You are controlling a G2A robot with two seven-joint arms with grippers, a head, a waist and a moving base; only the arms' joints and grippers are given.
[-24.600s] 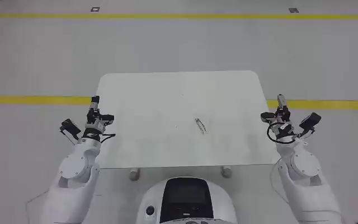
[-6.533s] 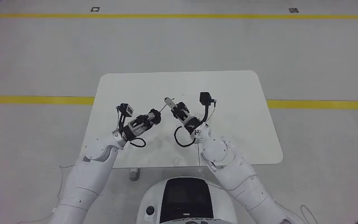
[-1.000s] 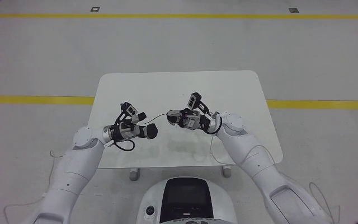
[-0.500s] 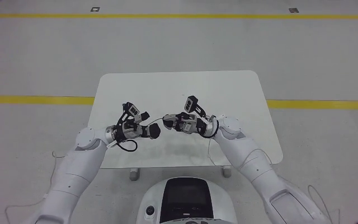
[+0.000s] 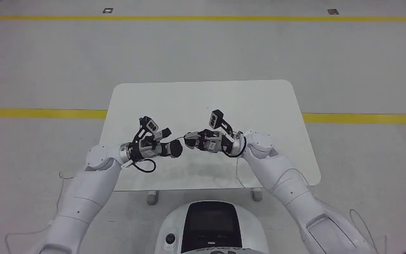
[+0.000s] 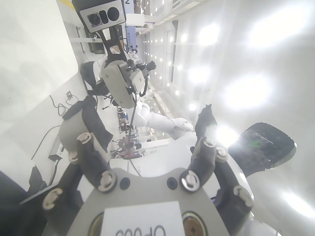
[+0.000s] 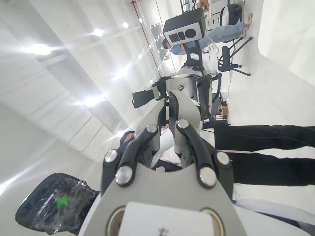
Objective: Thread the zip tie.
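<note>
Both grippers hang close together above the white table's [image 5: 254, 101] front-middle part. My right gripper [image 5: 190, 137] is shut on a thin dark zip tie [image 6: 131, 121], whose free end points toward the left gripper. In the right wrist view the right gripper [image 7: 169, 109] has its fingers pressed together, and the strap itself is hard to make out there. My left gripper [image 5: 173, 148] is open. In the left wrist view, the left gripper [image 6: 144, 110] has its fingers [image 6: 83, 114] spread wide, and the strap runs into the gap between them without visibly touching either pad.
The table's front edge [image 5: 209, 188] runs just below the two forearms. Yellow floor lines [image 5: 51, 113] pass on either side of the table and behind it.
Over the last second my right gripper has moved left toward the left one, which edged right. The gap between them has narrowed and the strap's free end has come between the left fingers.
</note>
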